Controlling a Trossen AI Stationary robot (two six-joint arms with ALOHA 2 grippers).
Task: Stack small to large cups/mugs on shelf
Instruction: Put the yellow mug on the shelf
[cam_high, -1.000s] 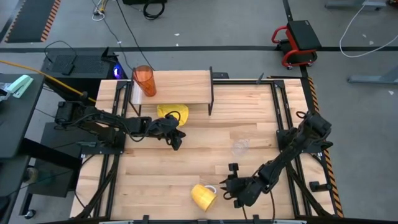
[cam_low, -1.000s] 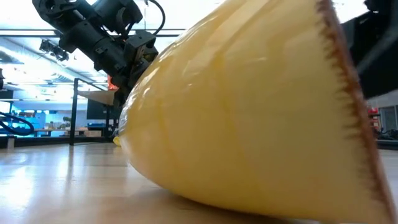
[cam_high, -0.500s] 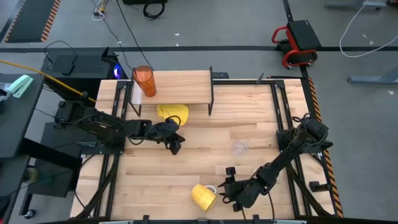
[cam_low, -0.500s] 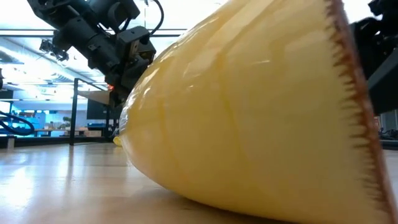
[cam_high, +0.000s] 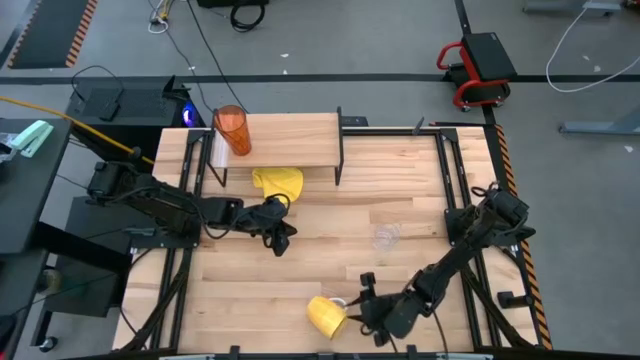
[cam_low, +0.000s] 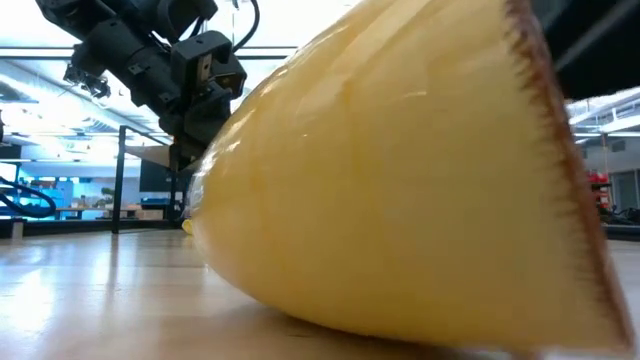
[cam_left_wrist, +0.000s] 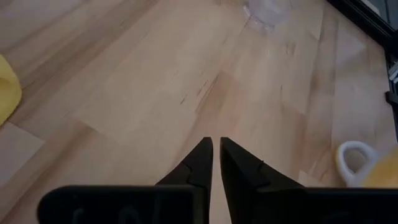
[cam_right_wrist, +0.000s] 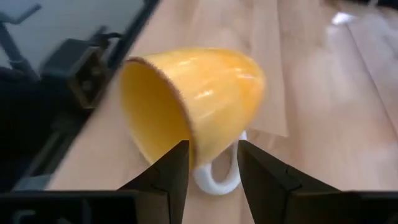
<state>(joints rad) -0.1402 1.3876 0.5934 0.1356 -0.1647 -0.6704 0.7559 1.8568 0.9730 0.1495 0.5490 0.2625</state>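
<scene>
RISK: glossy yellow-orange ceramic mug with white handle lies on its side at the wooden desk's near edge; released right gripper straddles handle and wall, could roll it off | HIDDEN: mug fills low view; left gripper nearly clenched, empty.

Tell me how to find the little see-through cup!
Start at the big wooden table and look toward its right side, in front of the raised shelf. The small clear cup sits there alone on bare wood. Unlike the orange tumbler and the yellow mug, it has no colour.
</scene>
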